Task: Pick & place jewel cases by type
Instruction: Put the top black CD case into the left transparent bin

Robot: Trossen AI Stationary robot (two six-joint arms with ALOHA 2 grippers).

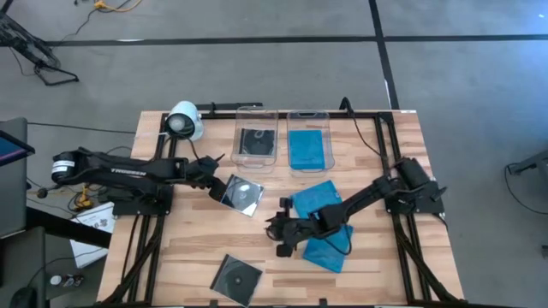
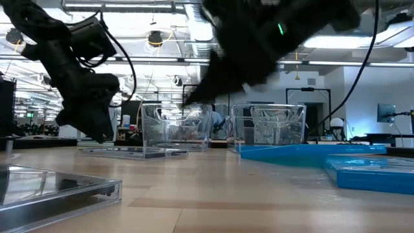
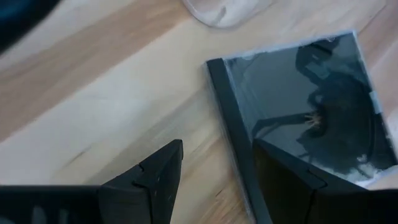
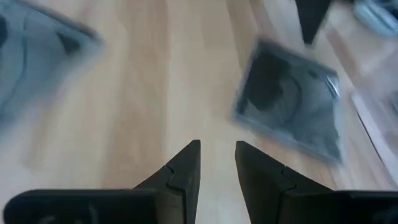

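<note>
Here the left end effector [image 1: 214, 182] sits low at the edge of a clear/black jewel case [image 1: 242, 194] near the bench centre. Its fingers [image 3: 149, 180] are apart and straddle the case's dark spine edge – one finger on bare wood, the other over the lid – so this reads as lining up for an edge grip, nothing clamped yet. That case lies flat, silver disc showing, just in front of the left tub [image 1: 256, 135], which already has a dark disc case in it; prob. the destination for this type.

The right end effector [image 1: 280, 228] is over open wood between the cases, fingers a small gap apart w/ nothing between them. It looks to be on the move – heading toward the bench centre.

Outward: the right tub [image 1: 309, 139] holds a blue case, so sorting is by colour, one tub each. Two blue jewel cases [image 1: 318, 202] remain on the bench under/beside the right arm, overlapping the arm in the high view. Another clear/black case [image 1: 237, 278] lies alone near the front edge, well apart from the rest. A white lamp-like object [image 1: 184, 121] stands at the back left corner of the bench [image 1: 411, 145].
</note>
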